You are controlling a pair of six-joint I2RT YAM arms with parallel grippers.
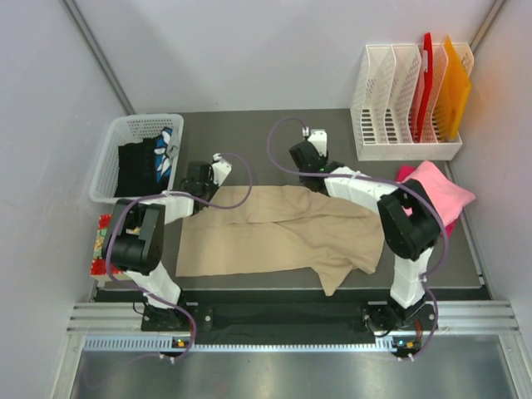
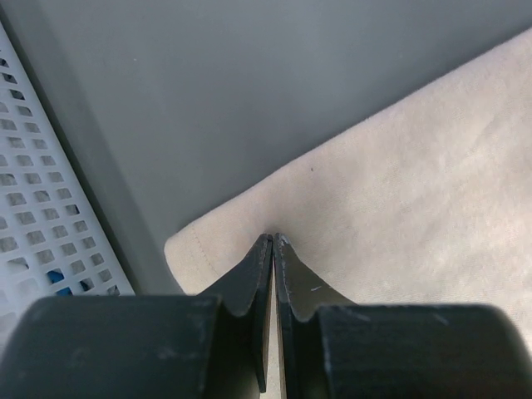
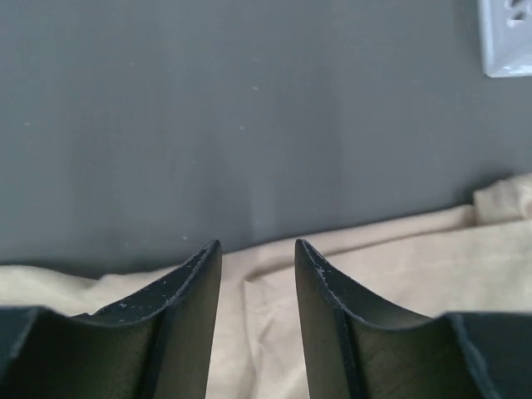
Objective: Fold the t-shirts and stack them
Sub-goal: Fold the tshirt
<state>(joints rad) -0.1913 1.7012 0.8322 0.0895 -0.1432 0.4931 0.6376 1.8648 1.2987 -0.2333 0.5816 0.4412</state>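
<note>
Here, the white mesh basket (image 1: 104, 166) is sitting at the far left of the bench (image 1: 249, 129), holding dark items and something blue and white that is too small to make out. At the far right a white slotted rack (image 1: 399, 150) is standing upright, carrying a red sheet (image 1: 426, 75) and an orange sheet (image 1: 454, 87) in its right-hand slots.

The tan t-shirt (image 1: 266, 237) is lying spread and rumpled across the middle of the dark grey bench, with one flap trailing toward the near edge. The pink t-shirt (image 1: 440, 193) is lying bunched at the right edge, just beside the right arm.

The fingers of the left gripper (image 2: 273, 241) are pressing together on the tan t-shirt's far left corner, near the basket. The fingers of the right gripper (image 3: 258, 247) are standing apart above the tan t-shirt's far edge, gripping nothing.

Pale plain walls (image 1: 249, 50) are closing in the bench on three sides.
</note>
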